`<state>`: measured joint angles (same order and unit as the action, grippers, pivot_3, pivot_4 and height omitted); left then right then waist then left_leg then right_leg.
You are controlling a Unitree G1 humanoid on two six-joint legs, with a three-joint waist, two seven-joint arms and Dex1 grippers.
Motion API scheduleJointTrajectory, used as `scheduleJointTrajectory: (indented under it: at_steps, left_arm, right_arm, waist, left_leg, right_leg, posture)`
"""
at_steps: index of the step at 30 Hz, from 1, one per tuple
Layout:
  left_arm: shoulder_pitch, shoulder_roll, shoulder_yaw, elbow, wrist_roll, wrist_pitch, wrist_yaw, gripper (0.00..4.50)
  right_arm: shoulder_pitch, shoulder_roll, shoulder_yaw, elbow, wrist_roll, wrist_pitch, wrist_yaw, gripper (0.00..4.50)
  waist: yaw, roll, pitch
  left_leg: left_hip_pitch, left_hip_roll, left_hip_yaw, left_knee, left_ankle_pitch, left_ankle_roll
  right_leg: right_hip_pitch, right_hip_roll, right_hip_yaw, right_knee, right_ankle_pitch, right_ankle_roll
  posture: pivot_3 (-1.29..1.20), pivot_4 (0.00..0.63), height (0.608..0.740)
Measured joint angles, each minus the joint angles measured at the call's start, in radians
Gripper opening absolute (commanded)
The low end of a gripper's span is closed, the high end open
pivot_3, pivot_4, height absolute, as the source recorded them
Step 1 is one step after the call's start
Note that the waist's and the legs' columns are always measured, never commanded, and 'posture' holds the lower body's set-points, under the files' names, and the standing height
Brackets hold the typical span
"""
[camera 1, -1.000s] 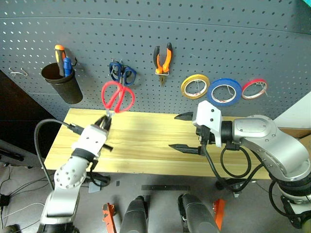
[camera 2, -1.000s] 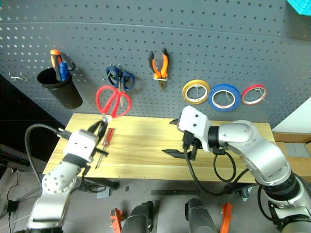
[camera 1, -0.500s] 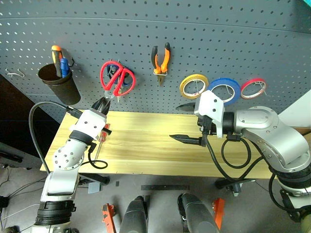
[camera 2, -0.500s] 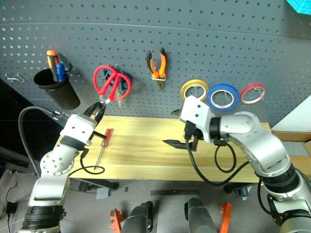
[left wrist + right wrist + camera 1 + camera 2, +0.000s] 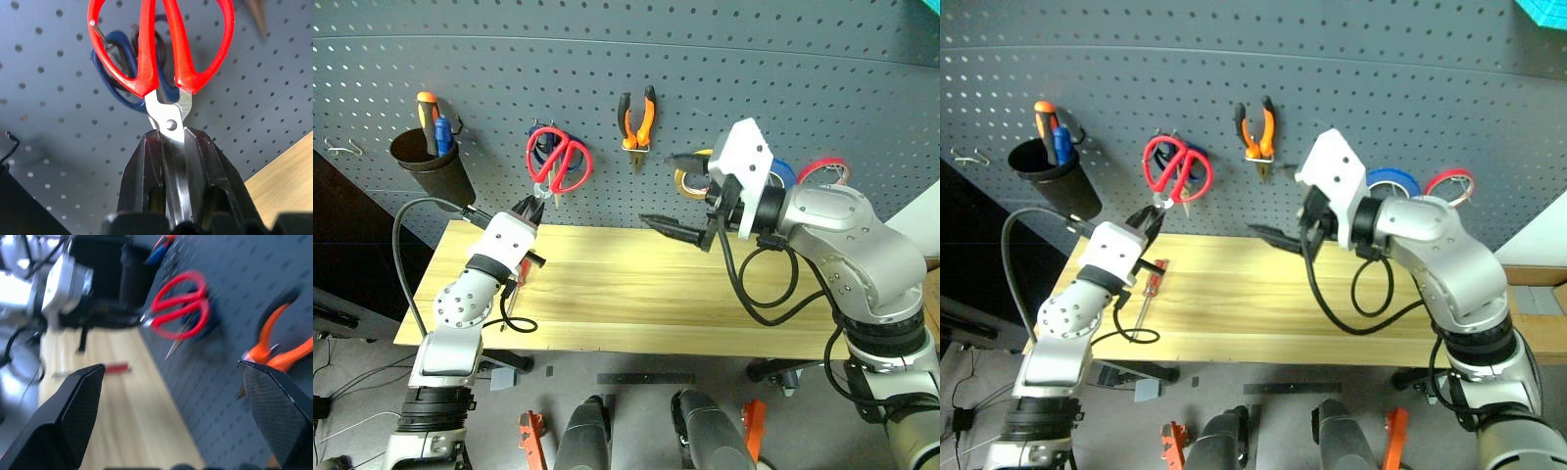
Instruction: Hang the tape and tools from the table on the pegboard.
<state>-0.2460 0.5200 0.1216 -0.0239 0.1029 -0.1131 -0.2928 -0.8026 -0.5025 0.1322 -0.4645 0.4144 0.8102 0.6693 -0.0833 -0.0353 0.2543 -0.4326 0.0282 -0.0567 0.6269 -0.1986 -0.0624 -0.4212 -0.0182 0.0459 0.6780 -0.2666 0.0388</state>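
Nearest: red-handled screwdriver (image 5: 1149, 291) lies flat on the table (image 5: 636, 294) just beside the left arm, long axis running roughly front-to-back, red handle toward the pegboard (image 5: 705, 78), shaft tip toward the near edge; a black cable loops on the wood close to its tip. Left gripper (image 5: 530, 208) is clamped on the blades of the red-handled scissors (image 5: 558, 162), pinching just below the pivot screw. Scissors stand upright, long axis near vertical, handle loops up and against the board, blades pointing down into the jaws. They overlap the blue-handled scissors (image 5: 115, 73) already on the board. Risk 1: the red loops land on the blue pair rather than on a hook; release there and they drop to the table. Can't tell whether a loop is over a hook yet. Risk 2: the grip is on smooth steel close to the pivot, so the scissors could swivel or slip if a loop catches a hook edge. Risk 3: pushing in could knock the blue pair off its hook. Right gripper (image 5: 675, 194) is spread wide, holding nothing, raised over mid-table in front of the tape rolls; a swing toward the board could bump them. Further back, the orange-and-black pliers (image 5: 639, 119) hang nose down, and the blue tape (image 5: 1393, 183) is on the board, partly hidden behind the right arm.
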Motion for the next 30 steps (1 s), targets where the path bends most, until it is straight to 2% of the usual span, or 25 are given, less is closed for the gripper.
scheduleJointTrajectory:
  at_steps: [9, 17, 21, 26, 30]
  left_arm:
    - [-0.004, -0.026, 0.0, 0.014, -0.006, 0.062, 0.018, 0.28]
    - [0.0, -0.043, 0.0, 0.034, -0.026, 0.111, 0.015, 3.05]
    - [0.048, -0.049, 0.0, 0.027, -0.04, 0.13, -0.002, 4.44]
    - [0.134, -0.053, 0.003, 0.028, -0.059, 0.289, -0.019, 4.48]
    - [0.138, -0.053, 0.036, 0.042, -0.106, 0.431, -0.024, 4.48]
  right_arm:
    - [-0.001, 0.002, 0.002, 0.006, 0.0, 0.001, -0.017, 4.5]
    - [-0.001, 0.009, 0.009, 0.013, -0.001, 0.001, -0.022, 4.5]
    - [0.019, 0.005, 0.019, 0.01, -0.006, 0.006, -0.025, 4.5]
    - [0.085, 0.019, 0.058, -0.014, -0.01, 0.081, -0.079, 4.5]
    - [0.137, 0.135, 0.095, -0.028, -0.022, 0.199, -0.208, 4.5]
  waist:
    - [0.0, 0.0, 0.0]
    - [0.0, 0.0, 0.0]
    - [-0.001, 0.0, 0.0]
    - [-0.002, 0.001, 0.0]
    - [-0.001, 0.001, 0.002]
  left_leg:
    - [0.0, 0.0, 0.0, 0.0, 0.0, 0.0]
    - [0.0, 0.0, 0.0, 0.001, 0.0, 0.0]
    - [0.0, 0.0, 0.0, 0.0, 0.0, 0.0]
    - [0.0, 0.001, -0.001, 0.001, 0.0, 0.0]
    - [0.0, 0.001, -0.002, 0.001, 0.0, 0.0]
  right_leg:
    - [0.0, 0.0, 0.0, 0.001, 0.0, 0.0]
    - [0.0, 0.0, 0.0, 0.001, 0.0, 0.0]
    - [0.0, 0.0, 0.0, 0.001, 0.0, 0.0]
    - [0.0, 0.0, 0.0, 0.002, 0.0, 0.0]
    - [0.0, 0.001, -0.001, 0.002, 0.0, 0.0]
  posture:
    - [-0.12, 0.245, 0.74]
    - [-0.13, 0.25, 0.74]
    - [-0.12, 0.255, 0.74]
    - [-0.11, 0.273, 0.74]
    - [-0.1, 0.29, 0.74]
